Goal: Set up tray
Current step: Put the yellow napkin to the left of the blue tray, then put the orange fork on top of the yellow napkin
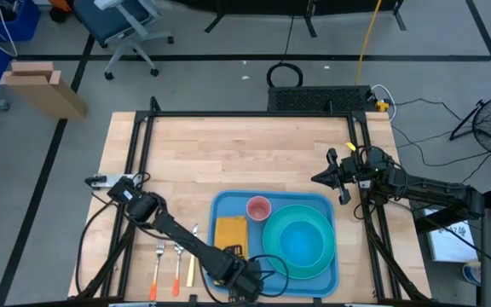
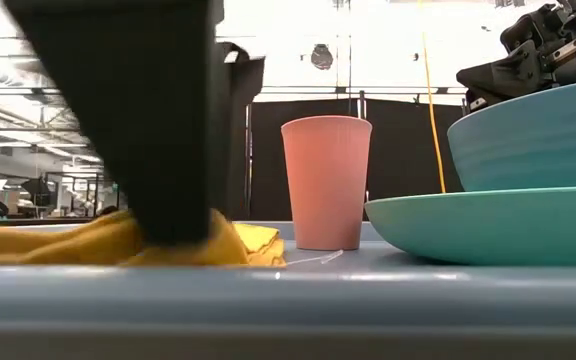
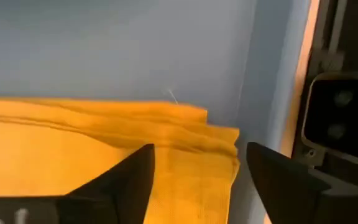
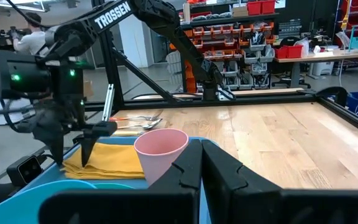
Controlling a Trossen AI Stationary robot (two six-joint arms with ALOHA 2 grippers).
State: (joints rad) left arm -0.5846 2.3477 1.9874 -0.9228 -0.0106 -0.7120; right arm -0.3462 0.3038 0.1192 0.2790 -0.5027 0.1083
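Observation:
The blue tray [image 1: 224,205] lies at the table's near edge. On it are a folded yellow napkin [image 1: 230,230], an upright pink cup [image 1: 258,207], and a turquoise plate [image 1: 322,264] carrying a turquoise bowl [image 1: 298,239]. My left gripper [image 1: 235,254] is open and points down at the napkin's near end [image 3: 185,134]. One finger is over the cloth and the other over the bare tray floor [image 3: 253,81]. My right gripper [image 1: 324,177] is shut. It hovers beyond the tray's far right corner and touches nothing. My left gripper comes from above, pointing down, with its fingers spread. One finger [image 2: 168,190] reaches down onto the napkin's near end [image 2: 118,240], where the cloth bunches up around it. The other finger [image 3: 278,180] is beside the napkin's edge. The napkin lies flat on the tray.
An orange-handled fork, an orange-handled spoon and a knife [image 1: 192,266] lie on the wood left of the tray. The far half of the table [image 1: 245,153] is bare wood. Black frame rails [image 1: 361,153] run along the table's sides.

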